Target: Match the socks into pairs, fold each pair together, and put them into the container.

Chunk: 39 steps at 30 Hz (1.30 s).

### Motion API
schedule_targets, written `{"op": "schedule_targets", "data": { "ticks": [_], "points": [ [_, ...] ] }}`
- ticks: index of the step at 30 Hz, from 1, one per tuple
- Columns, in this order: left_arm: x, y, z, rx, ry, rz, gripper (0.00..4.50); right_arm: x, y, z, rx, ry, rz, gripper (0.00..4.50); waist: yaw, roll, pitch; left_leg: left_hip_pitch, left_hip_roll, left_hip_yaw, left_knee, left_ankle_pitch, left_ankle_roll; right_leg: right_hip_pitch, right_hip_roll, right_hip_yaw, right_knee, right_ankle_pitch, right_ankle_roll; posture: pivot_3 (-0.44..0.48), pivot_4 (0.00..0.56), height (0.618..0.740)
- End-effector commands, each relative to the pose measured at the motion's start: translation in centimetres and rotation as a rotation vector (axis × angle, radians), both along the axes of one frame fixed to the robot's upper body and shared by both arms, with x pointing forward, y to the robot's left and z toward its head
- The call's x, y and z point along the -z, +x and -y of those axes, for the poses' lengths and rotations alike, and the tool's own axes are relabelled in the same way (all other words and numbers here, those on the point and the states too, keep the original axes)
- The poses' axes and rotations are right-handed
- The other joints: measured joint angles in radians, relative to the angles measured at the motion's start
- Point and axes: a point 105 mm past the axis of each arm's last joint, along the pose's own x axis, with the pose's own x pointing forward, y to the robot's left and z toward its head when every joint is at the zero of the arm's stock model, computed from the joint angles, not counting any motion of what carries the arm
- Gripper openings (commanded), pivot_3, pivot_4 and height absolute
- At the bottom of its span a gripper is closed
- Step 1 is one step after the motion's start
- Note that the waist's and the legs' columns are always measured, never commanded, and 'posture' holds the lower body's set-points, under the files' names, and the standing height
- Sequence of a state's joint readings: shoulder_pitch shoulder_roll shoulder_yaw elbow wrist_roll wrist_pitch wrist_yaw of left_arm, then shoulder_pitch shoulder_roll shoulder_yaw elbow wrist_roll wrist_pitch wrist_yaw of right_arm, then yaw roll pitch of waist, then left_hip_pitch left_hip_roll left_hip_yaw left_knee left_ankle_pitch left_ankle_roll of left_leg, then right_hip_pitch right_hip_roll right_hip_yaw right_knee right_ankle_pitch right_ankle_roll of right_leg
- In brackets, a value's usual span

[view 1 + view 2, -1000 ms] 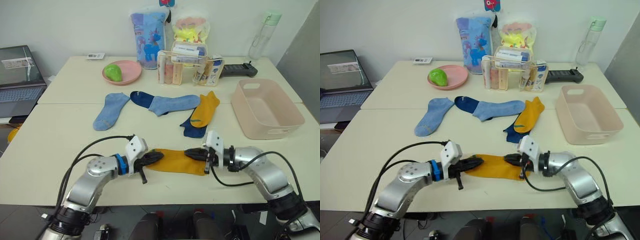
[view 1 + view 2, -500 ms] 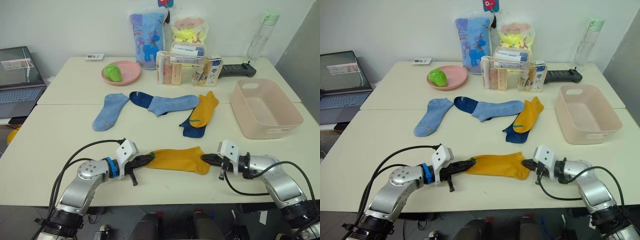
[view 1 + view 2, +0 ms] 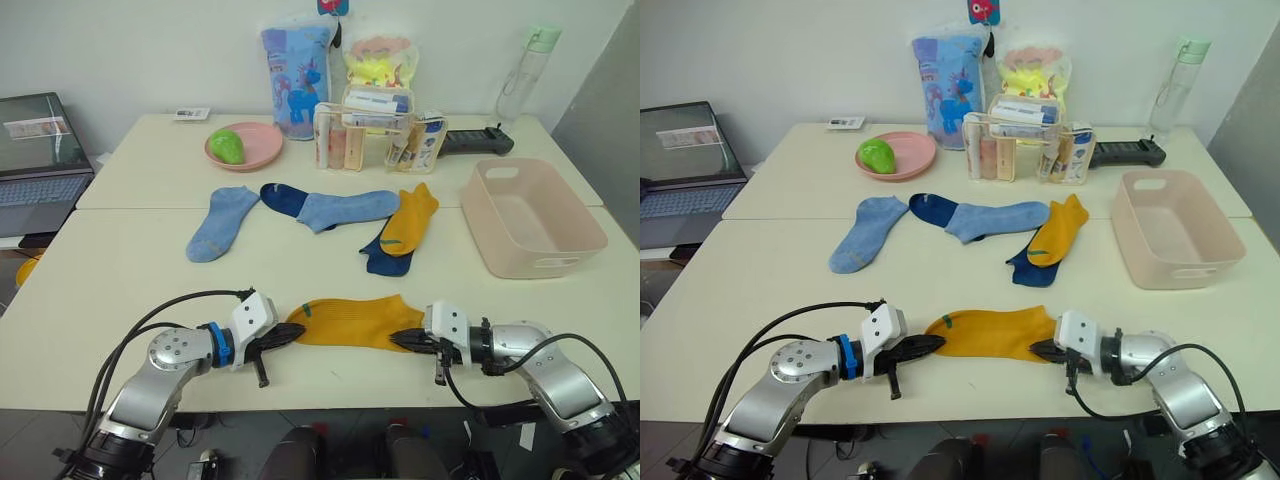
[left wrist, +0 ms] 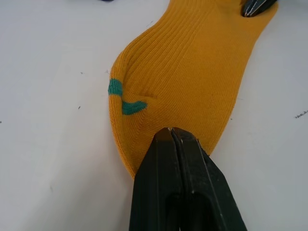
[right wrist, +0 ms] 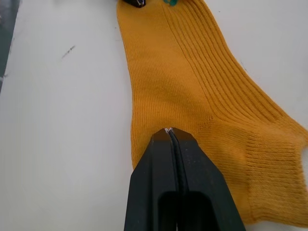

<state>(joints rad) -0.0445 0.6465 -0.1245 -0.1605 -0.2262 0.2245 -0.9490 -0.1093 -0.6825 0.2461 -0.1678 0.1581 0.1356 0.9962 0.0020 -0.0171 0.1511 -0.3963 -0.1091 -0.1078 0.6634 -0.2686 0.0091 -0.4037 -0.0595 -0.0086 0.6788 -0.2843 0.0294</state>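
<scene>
Six socks lie on the counter [image 3: 120,270]: two mustard, two light blue, two navy. Both grippers, left [image 4: 169,131] and right [image 5: 168,131], have their fingers closed, resting on opposite ends of the near mustard sock [image 3: 350,322]. The other five lie farther back, and the pink tub [image 3: 530,215] sits at the right; no writing is readable.

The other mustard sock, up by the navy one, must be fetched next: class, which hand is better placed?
Probably the right hand. The second mustard sock lies on the robot's right, ahead of it; the left hand would cross over.
</scene>
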Motion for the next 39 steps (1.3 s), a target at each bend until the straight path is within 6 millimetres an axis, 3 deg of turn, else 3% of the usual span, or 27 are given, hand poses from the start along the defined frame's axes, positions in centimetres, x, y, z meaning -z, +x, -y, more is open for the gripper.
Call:
{"op": "schedule_targets", "data": {
  "ticks": [1,4,8,10,12,14,22,23,26,31,34,39],
  "points": [
    [-0.1,0.2,-1.2,-0.040,0.020,-0.005,0.00,0.2,-0.1,2.9,0.061,-0.044,-0.009,0.05,0.002,0.000,0.000,0.000,0.000,0.000,0.000,0.000,0.000,0.000,0.000,0.000,0.000,0.000,0.000,0.000,0.150,0.740],
    [-1.3,0.0,-0.9,-0.045,-0.058,-0.020,0.00,-1.1,-0.5,3.7,0.061,-0.016,-0.010,0.05,0.004,0.000,0.000,0.000,0.000,0.000,0.000,0.000,0.000,0.001,0.000,0.000,0.000,0.000,0.000,0.000,0.150,0.740],
    [-4.1,0.3,-0.5,-0.087,-0.255,-0.059,0.00,-3.9,0.7,3.8,0.142,0.085,0.049,0.05,0.003,0.000,0.000,0.000,0.001,0.000,0.000,0.000,0.000,0.000,0.000,0.000,0.000,0.000,0.000,0.000,0.150,0.740],
    [-5.9,2.2,-2.3,-0.225,-0.331,0.009,0.39,-6.1,2.6,4.9,0.307,0.217,0.107,0.19,0.001,0.000,0.000,0.000,0.001,0.000,0.000,0.000,0.000,0.000,0.000,0.000,0.000,0.000,0.000,0.000,0.150,0.740],
    [-7.0,3.6,-3.9,-0.346,-0.377,0.070,0.89,-7.5,3.8,5.9,0.431,0.301,0.149,0.59,0.003,0.000,0.000,0.000,0.001,0.000,0.000,0.000,0.000,0.000,0.000,0.000,0.001,0.000,0.000,0.000,0.150,0.740],
    [-7.1,4.4,-5.2,-0.438,-0.370,0.116,1.51,-7.7,4.6,6.5,0.506,0.307,0.184,1.24,0.003,0.000,0.000,0.000,0.001,0.000,0.001,0.000,0.000,0.000,0.000,0.000,0.001,0.000,0.000,0.000,0.150,0.740],
    [-4.2,5.1,-7.9,-0.653,-0.292,0.191,4.21,-5.7,6.6,7.3,0.637,0.206,0.270,4.22,0.002,0.000,0.000,0.000,0.000,0.001,0.000,0.000,-0.001,-0.001,0.000,0.001,0.001,0.000,0.000,0.000,0.150,0.740],
    [-4.2,5.1,-8.0,-0.659,-0.293,0.196,4.47,-5.6,6.6,7.2,0.636,0.206,0.269,4.48,0.002,0.000,0.000,0.000,0.000,0.001,0.000,0.000,-0.001,-0.001,0.000,0.001,0.001,0.000,0.000,0.000,0.150,0.740],
    [-4.4,5.0,-7.9,-0.644,-0.295,0.203,4.47,-5.4,6.9,6.8,0.621,0.183,0.274,4.48,0.000,0.000,0.000,0.000,0.000,0.001,0.000,0.000,-0.001,-0.001,0.000,0.001,0.001,0.000,0.000,0.000,0.150,0.740],
    [-6.8,4.3,-4.4,-0.463,-0.393,0.142,4.47,-5.5,7.9,5.6,0.564,0.127,0.299,4.48,-0.003,0.000,0.000,0.000,0.000,0.001,0.000,0.000,-0.001,-0.001,0.000,0.001,0.001,0.000,0.000,0.000,0.150,0.740],
    [-9.4,3.4,0.0,-0.201,-0.360,0.134,4.47,-6.4,9.4,3.6,0.487,0.094,0.307,4.48,-0.004,0.000,0.000,-0.001,0.000,0.001,0.001,0.000,-0.001,-0.001,0.000,0.001,0.001,0.000,0.000,0.000,0.150,0.740],
    [-10.7,2.1,3.4,-0.002,-0.316,0.118,4.47,-6.8,11.7,2.7,0.453,0.026,0.329,4.48,-0.006,0.000,0.000,0.000,0.000,0.002,0.000,0.000,-0.001,-0.001,0.000,0.001,0.001,0.000,0.000,0.000,0.150,0.740]
  ]
}}
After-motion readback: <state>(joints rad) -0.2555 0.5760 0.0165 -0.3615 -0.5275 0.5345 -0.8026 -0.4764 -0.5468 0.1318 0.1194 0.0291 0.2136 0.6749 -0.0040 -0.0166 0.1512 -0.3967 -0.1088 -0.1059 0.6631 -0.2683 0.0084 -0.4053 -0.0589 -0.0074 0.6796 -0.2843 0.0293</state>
